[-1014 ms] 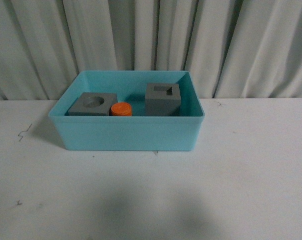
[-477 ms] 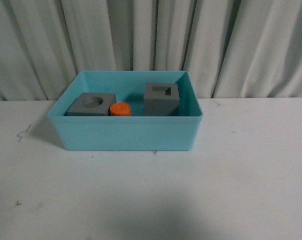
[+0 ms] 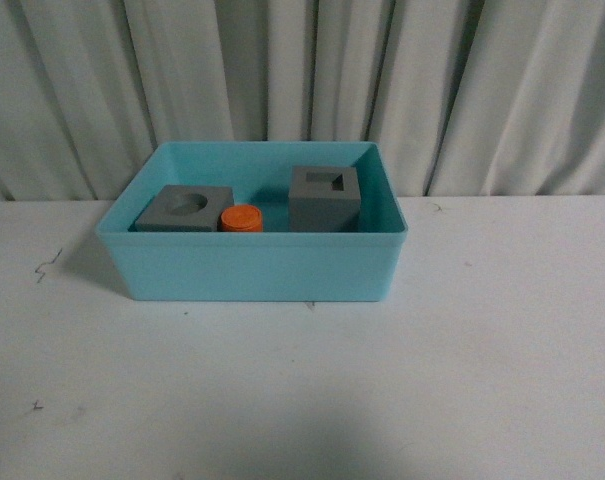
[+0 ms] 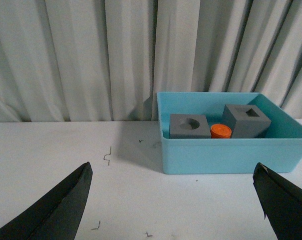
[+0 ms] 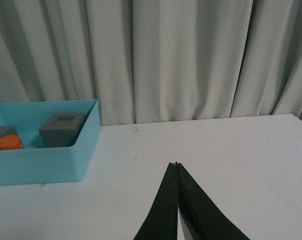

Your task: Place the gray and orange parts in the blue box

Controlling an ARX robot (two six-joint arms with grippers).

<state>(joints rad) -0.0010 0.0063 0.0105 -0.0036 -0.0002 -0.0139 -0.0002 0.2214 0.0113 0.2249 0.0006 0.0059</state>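
The blue box (image 3: 252,265) stands on the white table before the curtain. Inside it lie a gray cube with a round recess (image 3: 185,209), an orange cylinder (image 3: 241,218) beside it, and a taller gray cube with a square recess (image 3: 325,198). The left wrist view shows the same box (image 4: 230,155), both cubes (image 4: 190,125) (image 4: 246,120) and the cylinder (image 4: 220,131). My left gripper (image 4: 173,172) is open and empty, well short of the box. My right gripper (image 5: 176,164) is shut on nothing, over bare table to the right of the box (image 5: 41,162). Neither arm appears in the front view.
A pleated gray-white curtain (image 3: 302,80) closes off the back of the table. The white tabletop (image 3: 302,390) carries a few small dark scuff marks (image 3: 48,265).
The front view has shifted very slightly; the box and its contents have not moved.
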